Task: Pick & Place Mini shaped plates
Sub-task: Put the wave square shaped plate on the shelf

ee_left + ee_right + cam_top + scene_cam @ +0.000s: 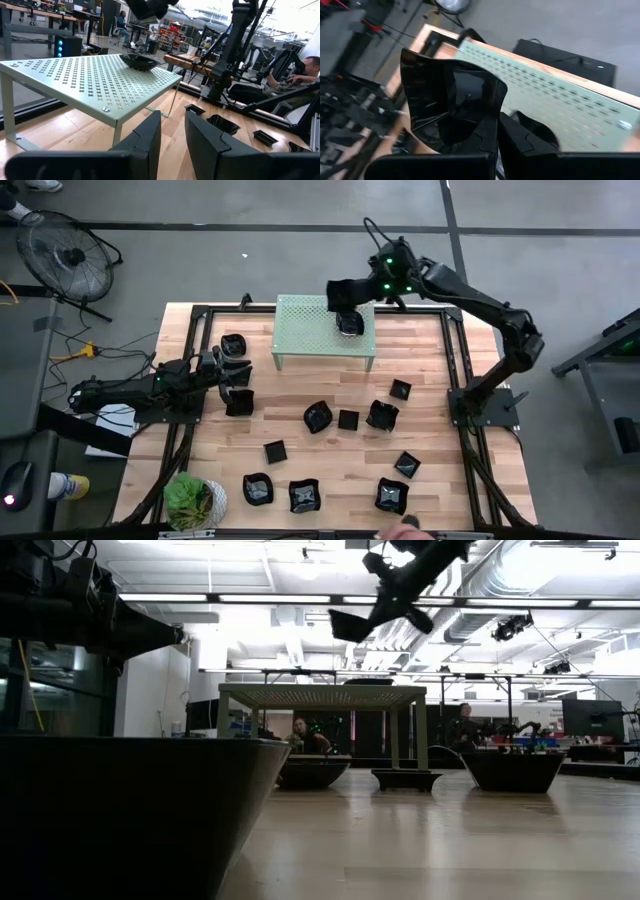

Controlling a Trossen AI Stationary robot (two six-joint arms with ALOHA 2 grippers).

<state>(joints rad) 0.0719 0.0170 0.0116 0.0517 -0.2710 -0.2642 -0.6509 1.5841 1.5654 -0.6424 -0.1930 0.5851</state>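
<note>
Up over the pale green perforated shelf (325, 327), the right gripper (343, 293) has its fingers pinched on the rim of one wavy-edged black plate (451, 102), which hangs in the air in front of the wrist camera. Just under it, one more plate (350, 323) already sits on the shelf top, toward the shelf's right side. The right arm (480, 305) reaches in from its base at the table's right edge, elbow folded high, forearm stretched leftward above the shelf; in the low view it shows tilted above the shelf with the plate dangling below it.

Across the wooden table (430, 430), twelve black plates can be counted lying loose: three near the left gripper, four in a loose row below the shelf, one alone left of centre, and three along the near edge with one more just above them at right. Shapes vary between square and wavy-rimmed.

Well above the table's left side, the left gripper (222, 368) hangs with its fingers (145, 142) standing a little apart; whether anything is between them cannot be told. The left arm (130, 388) is folded back over its base, forearm nearly flat, pointing toward the shelf.

One green leafy item (190, 498) sits in a white pot at the near left corner.
</note>
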